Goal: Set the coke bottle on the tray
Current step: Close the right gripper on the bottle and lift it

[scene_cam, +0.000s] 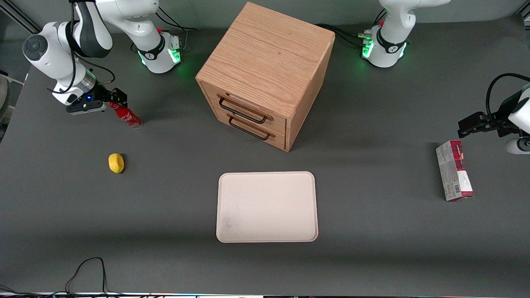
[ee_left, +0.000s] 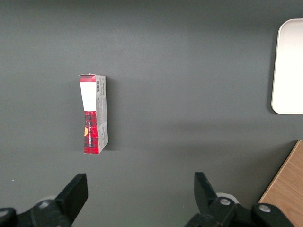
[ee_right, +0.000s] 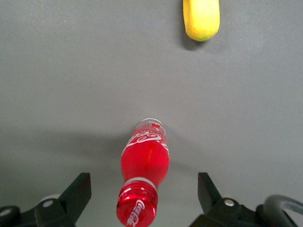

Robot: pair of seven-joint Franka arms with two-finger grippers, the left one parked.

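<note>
The coke bottle (scene_cam: 125, 115), slim and red with a red cap, stands on the grey table toward the working arm's end. It also shows in the right wrist view (ee_right: 144, 165), upright, cap toward the camera. My right gripper (scene_cam: 108, 97) (ee_right: 144, 191) is open, its fingers wide apart on either side of the bottle's cap, not touching it. The cream tray (scene_cam: 267, 207) lies flat near the table's middle, nearer the front camera than the wooden drawer cabinet; its corner shows in the left wrist view (ee_left: 289, 66).
A wooden two-drawer cabinet (scene_cam: 265, 70) stands at the table's middle. A yellow lemon (scene_cam: 116, 162) (ee_right: 202, 19) lies nearer the front camera than the bottle. A red-and-grey carton box (scene_cam: 454, 176) (ee_left: 93, 113) lies toward the parked arm's end.
</note>
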